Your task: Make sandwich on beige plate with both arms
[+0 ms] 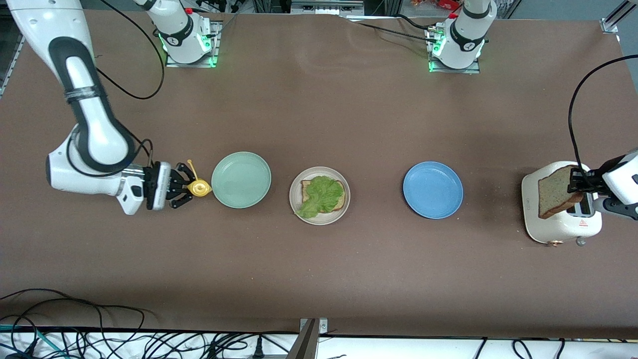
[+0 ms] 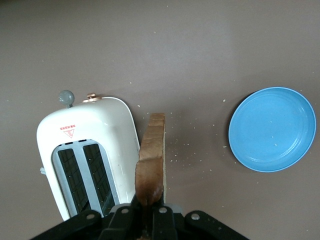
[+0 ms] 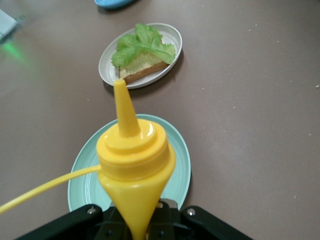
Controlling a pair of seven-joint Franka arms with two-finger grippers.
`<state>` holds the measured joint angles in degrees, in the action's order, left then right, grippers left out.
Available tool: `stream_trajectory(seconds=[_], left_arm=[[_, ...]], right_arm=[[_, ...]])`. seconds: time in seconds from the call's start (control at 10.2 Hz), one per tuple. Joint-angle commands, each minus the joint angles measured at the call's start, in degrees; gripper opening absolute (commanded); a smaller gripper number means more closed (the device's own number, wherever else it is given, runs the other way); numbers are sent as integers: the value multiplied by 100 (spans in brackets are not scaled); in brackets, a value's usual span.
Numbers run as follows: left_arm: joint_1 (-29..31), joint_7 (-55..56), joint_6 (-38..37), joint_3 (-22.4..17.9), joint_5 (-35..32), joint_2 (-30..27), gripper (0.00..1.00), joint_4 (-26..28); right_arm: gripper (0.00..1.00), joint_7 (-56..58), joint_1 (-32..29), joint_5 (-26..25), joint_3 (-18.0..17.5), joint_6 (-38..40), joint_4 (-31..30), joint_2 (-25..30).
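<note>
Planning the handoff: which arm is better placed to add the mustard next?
Probably right: the right gripper already holds the yellow squeeze bottle beside the mint green plate; the left gripper holds a bread slice.

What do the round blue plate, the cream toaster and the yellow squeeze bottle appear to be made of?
Round blue plate: probably matte plastic or melamine; even colour, soft sheen, no glaze glare.
Cream toaster: likely smooth, glossy painted metal or plastic; rounded shell with dark slots.
Yellow squeeze bottle: looks like soft, semi-glossy plastic; moulded cone nozzle and thin attached strap.
</note>
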<state>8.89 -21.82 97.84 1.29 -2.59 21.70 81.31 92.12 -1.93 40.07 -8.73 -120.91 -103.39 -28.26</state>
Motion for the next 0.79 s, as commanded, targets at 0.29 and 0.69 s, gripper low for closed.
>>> stream_trajectory(seconds=[0.29, 0.69], left_arm=[[-37, -50, -99, -32, 136, 19, 0, -45], [-37, -50, -99, -32, 136, 27, 0, -36]], right_arm=[[0, -2643, 982, -2999, -243, -108, 873, 31], [0, -4655, 2010, -5050, -225, 41, 1102, 39]])
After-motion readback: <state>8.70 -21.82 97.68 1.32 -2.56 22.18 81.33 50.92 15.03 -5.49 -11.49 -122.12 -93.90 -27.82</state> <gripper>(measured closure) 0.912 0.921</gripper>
